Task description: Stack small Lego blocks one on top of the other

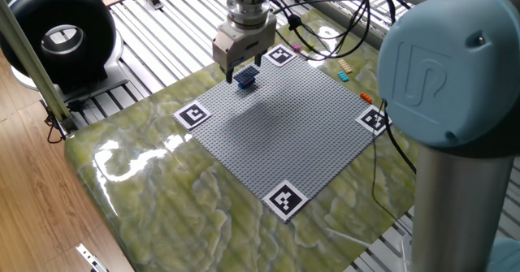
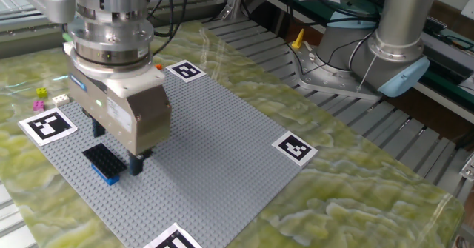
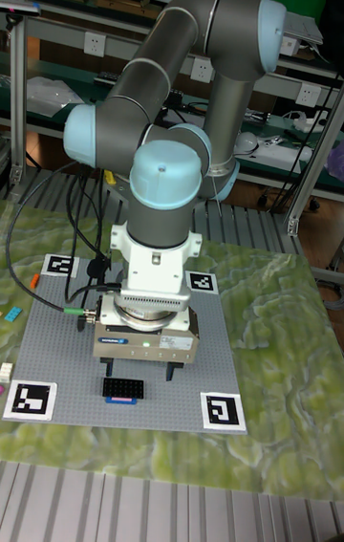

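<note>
The jaws of the silver two-finger gripper (image 3: 143,372) hang spread and empty just above the grey studded baseplate (image 2: 222,148). Just beside them a black Lego block on a blue one (image 2: 101,163) sits pressed onto the baseplate. The gripper body hides one fingertip in the other fixed view.
</note>
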You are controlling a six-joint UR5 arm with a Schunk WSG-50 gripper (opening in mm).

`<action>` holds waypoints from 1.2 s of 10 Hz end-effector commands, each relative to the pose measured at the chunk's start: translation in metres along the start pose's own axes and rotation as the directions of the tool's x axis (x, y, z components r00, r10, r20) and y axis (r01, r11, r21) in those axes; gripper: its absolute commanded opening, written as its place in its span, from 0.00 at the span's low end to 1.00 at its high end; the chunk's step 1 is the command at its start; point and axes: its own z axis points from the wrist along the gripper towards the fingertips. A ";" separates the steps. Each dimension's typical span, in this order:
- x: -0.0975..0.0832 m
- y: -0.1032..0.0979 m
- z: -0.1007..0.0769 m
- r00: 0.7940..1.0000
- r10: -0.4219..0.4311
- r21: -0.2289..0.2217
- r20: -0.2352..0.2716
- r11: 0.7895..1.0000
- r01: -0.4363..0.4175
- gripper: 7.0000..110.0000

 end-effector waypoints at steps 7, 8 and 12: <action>-0.015 -0.049 -0.007 0.994 -0.038 0.092 0.101 0.995 0.029 0.00; -0.011 -0.047 -0.007 0.996 -0.036 0.087 0.084 0.996 0.029 0.00; -0.011 -0.041 -0.007 0.996 -0.032 0.062 0.084 0.998 0.026 0.00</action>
